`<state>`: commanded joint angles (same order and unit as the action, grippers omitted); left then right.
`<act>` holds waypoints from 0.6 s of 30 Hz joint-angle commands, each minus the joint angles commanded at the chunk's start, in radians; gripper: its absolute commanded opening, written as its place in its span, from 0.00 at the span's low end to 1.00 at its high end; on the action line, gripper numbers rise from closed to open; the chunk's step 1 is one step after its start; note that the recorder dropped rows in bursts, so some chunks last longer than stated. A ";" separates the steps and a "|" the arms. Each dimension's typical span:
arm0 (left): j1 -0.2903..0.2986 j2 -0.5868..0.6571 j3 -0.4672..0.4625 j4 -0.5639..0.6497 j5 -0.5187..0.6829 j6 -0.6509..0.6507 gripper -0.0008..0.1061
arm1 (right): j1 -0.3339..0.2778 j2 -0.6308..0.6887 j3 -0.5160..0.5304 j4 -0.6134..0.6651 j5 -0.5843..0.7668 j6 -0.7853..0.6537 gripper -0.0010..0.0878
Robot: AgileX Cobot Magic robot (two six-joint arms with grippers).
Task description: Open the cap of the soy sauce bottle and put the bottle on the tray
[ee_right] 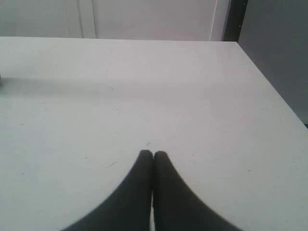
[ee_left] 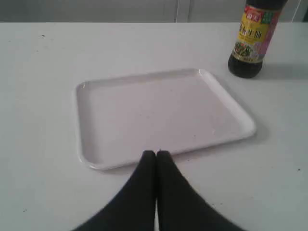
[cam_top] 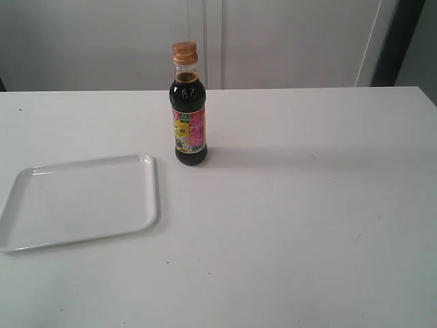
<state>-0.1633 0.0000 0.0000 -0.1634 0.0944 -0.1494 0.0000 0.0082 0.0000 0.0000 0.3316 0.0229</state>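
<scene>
Soy sauce bottle [ee_left: 253, 41] top and cap cut off in left wrist view.

White table [cam_top: 307, 225] with tray [cam_top: 82, 236], soy sauce bottle [cam_top: 188, 116]

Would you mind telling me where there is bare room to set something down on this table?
The flat white plastic tray holds nothing. The white table is bare right of the dark soy sauce bottle and in front of it. The only tight spot is the narrow gap between bottle and tray.

Raised front exterior view; low wrist views (left sharing tray [ee_left: 86, 144]).
</scene>
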 joint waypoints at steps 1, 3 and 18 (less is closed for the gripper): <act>0.000 0.000 0.000 -0.020 -0.015 -0.028 0.01 | 0.000 0.000 0.000 0.000 0.000 0.000 0.01; 0.000 0.000 0.000 -0.056 -0.042 -0.091 0.01 | 0.000 0.000 0.000 0.000 0.000 0.000 0.01; 0.000 0.135 -0.136 0.110 -0.330 -0.105 0.01 | 0.000 0.000 0.000 0.000 0.000 0.000 0.01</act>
<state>-0.1633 0.1351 -0.1362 -0.0532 -0.2357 -0.2548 0.0000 0.0082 0.0000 0.0000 0.3316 0.0229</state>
